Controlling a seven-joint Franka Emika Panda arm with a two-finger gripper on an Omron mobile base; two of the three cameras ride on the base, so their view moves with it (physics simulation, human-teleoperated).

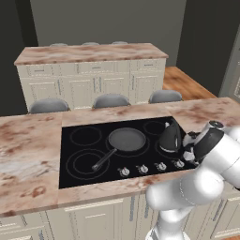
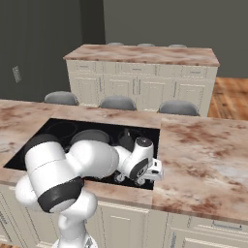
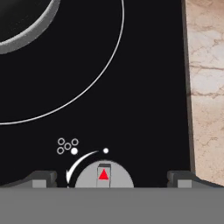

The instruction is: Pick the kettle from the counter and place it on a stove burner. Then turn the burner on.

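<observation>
While the kettle (image 1: 170, 137) sits on the black cooktop (image 1: 84, 161), over a ringed burner (image 1: 165, 146) near the cooktop's right edge, the gripper (image 3: 109, 180) hangs over the row of knobs along the cooktop's front edge with its jaws spread wide and a knob between them. Seen from the hand, the two dark fingertips (image 3: 41, 178) stand one on each side of a round grey knob (image 3: 103, 176) marked with a red triangle; a curved white arrow and a small cluster of white circles are printed on the glass just beside it. A thin ring of the burner arcs across the glass beyond the knob, and the grey rounded base of the kettle shows at one corner of that view. The counter's (image 3: 208, 87) pinkish marbled stone borders the cooktop along its right edge. From the left base camera, a flat grey frying pan (image 1: 125, 140) lies near the middle of the cooktop, its long handle pointing toward the front left corner, well apart from the kettle. Four knobs (image 1: 151, 168) line the front edge, right of centre. From the right base camera the white arm (image 2: 92, 160) bends low over the cooktop's front right corner, its wrist hiding most of the kettle (image 2: 127, 139). Three grey stools (image 1: 110, 101) stand behind the counter's far edge.
</observation>
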